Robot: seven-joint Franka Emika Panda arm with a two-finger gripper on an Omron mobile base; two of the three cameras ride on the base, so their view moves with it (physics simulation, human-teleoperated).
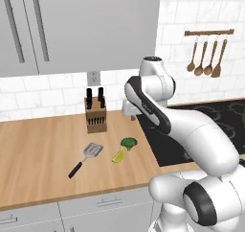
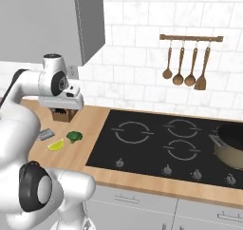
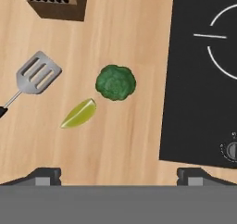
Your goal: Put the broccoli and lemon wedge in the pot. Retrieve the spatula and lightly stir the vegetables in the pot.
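Right of cooktop (image 2: 156, 143), pot (image 2: 230, 146) cut off; spatula (image 3: 34, 75) handle cropped

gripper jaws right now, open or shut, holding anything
Gripper: jaws open wide, holding nothing, above the broccoli and lemon wedge lying on the counter.

one broccoli (image 3: 115, 82), one lemon wedge (image 3: 79, 114), one spatula (image 3: 35, 75), one pot (image 2: 231, 147), four hanging wooden utensils (image 2: 184, 70)

Wooden counter (image 3: 129, 140) carries broccoli (image 3: 115, 82), lemon wedge (image 3: 78, 114), spatula (image 3: 36, 74), knife block (image 3: 53, 1).
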